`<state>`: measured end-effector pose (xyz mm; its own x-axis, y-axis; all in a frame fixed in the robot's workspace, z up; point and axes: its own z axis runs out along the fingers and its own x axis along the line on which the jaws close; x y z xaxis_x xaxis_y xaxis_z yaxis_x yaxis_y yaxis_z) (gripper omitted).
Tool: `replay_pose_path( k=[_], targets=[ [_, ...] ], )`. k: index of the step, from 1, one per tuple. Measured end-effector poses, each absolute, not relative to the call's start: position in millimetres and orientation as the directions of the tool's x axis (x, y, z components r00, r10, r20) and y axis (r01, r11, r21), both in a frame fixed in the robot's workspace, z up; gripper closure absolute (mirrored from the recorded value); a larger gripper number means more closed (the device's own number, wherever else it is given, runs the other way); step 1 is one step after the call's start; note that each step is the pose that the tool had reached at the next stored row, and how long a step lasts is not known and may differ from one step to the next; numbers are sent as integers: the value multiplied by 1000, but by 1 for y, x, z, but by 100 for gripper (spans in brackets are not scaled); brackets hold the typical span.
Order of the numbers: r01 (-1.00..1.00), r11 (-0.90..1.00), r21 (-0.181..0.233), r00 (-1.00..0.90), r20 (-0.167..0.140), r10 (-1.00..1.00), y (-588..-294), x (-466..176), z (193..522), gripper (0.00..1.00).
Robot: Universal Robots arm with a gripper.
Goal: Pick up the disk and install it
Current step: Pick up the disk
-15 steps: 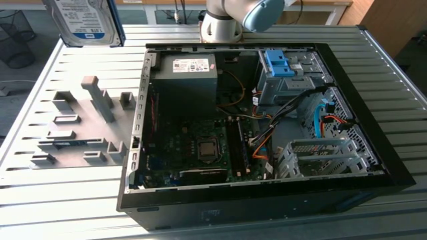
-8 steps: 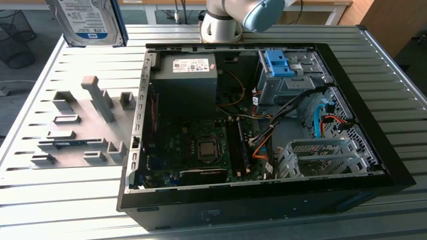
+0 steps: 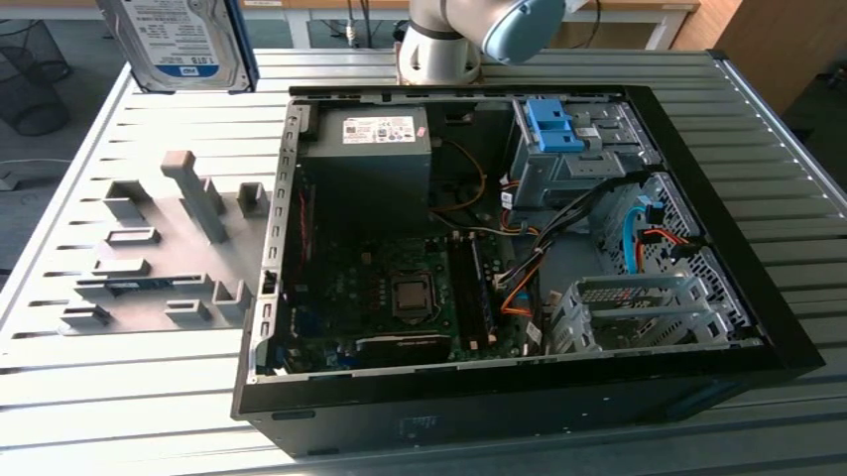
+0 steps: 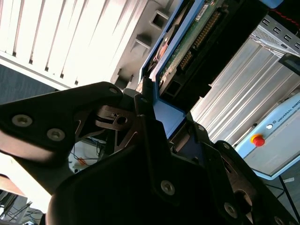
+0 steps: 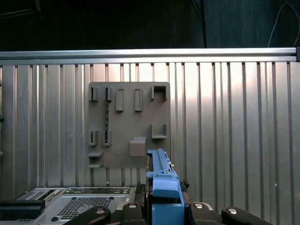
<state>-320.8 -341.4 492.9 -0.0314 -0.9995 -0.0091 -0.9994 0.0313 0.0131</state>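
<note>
Start at your gripper (image 4: 165, 115): in both wrist views the jaws are clamped on the disk (image 4: 187, 47), pinching it by the blue rail on the edge nearest the wrist; the rest of the drive runs out past the fingertips, its green circuit board showing in the second wrist view. In the first wrist view you see the same grip edge-on, the blue rail (image 5: 162, 178) standing straight out from between the jaws. So count the pick as done; the disk hangs off the gripper and, as far as you can judge, touches nothing else.

Beyond the tips, well apart from the disk, lies the grey fixture plate (image 5: 129, 124) on the ribbed metal table (image 5: 234, 117); its slots look empty where the disk might have sat, though you cannot tell which one.

Farther off, in the exterior view, the disk (image 3: 179, 40) is held high beside the open computer case (image 3: 278, 297), label outward, outside the case walls. The drive cage (image 3: 556, 164) with its blue latch sits on the far side of the case from the jaws, past the dark power supply (image 3: 371, 164); no disk is in it that you can see. The install is all left to do.
</note>
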Motion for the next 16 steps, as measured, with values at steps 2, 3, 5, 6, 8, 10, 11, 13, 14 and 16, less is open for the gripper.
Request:
replay_pose_path(
  k=[2, 3, 5, 6, 8, 10, 11, 13, 14, 16],
  targets=[
    [-999, 31, 13, -31, -9, -999, -341, -320, 493, 64],
    [-999, 31, 13, -31, -9, -999, -341, -319, 493, 64],
    [-999, 31, 13, -31, -9, -999, -341, -317, 493, 64],
    [-999, 31, 13, -31, -9, -999, -341, -316, 493, 64],
    [-999, 31, 13, -31, -9, -999, -341, -313, 493, 64],
    [-999, 31, 13, -31, -9, -999, -341, -310, 493, 64],
    [-999, 31, 13, -31, -9, -999, -341, -309, 493, 64],
    [-999, 31, 13, -31, -9, -999, -341, -306, 493, 64],
    [-999, 31, 13, -31, -9, -999, -341, -305, 493, 64],
    [-999, 31, 13, -31, -9, -999, -341, -302, 493, 64]
  ],
)
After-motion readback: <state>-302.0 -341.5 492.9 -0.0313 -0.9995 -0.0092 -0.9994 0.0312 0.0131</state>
